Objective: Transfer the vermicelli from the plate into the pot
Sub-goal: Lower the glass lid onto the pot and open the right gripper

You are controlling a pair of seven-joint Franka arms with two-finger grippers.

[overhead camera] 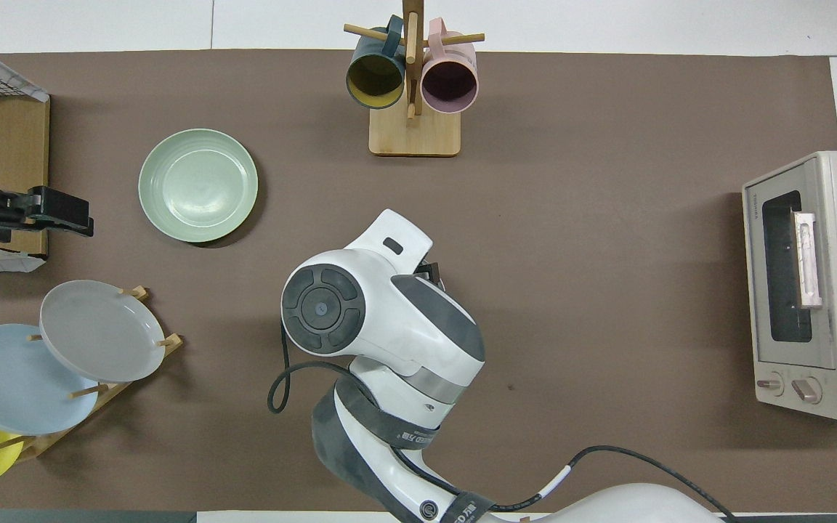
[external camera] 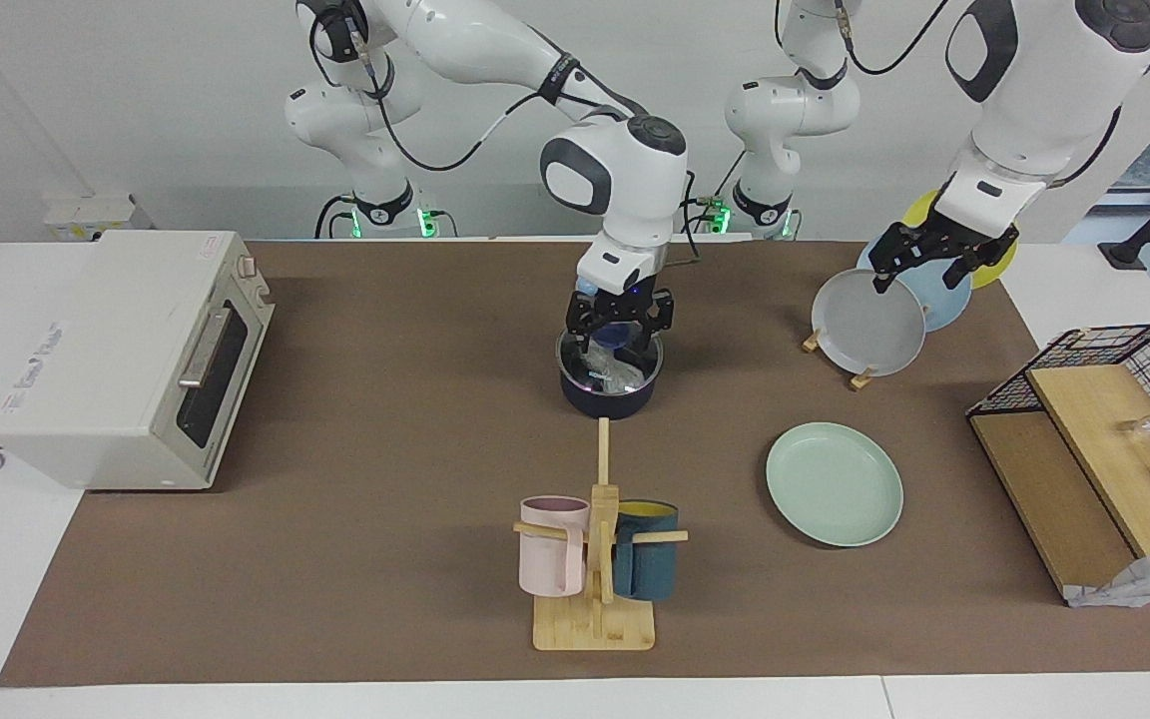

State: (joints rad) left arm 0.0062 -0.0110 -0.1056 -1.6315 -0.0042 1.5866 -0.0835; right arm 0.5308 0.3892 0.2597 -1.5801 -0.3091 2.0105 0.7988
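Note:
The dark navy pot [external camera: 607, 391] stands mid-table, near the robots. The vermicelli [external camera: 613, 373], a whitish bundle in clear wrap, lies inside it. My right gripper [external camera: 619, 345] is directly over the pot with its fingers spread, a short way above it. In the overhead view the right arm hides the pot and the vermicelli. The mint-green plate [external camera: 835, 484] lies bare, farther from the robots and toward the left arm's end; it also shows in the overhead view [overhead camera: 198, 185]. My left gripper [external camera: 922, 278] waits open over the upright plates.
A rack holds upright grey [external camera: 869, 322], blue and yellow plates near the left arm. A wooden mug tree [external camera: 595, 559] with a pink and a teal mug stands farther out. A toaster oven [external camera: 126, 359] sits at the right arm's end, a wire basket [external camera: 1094, 449] at the left arm's.

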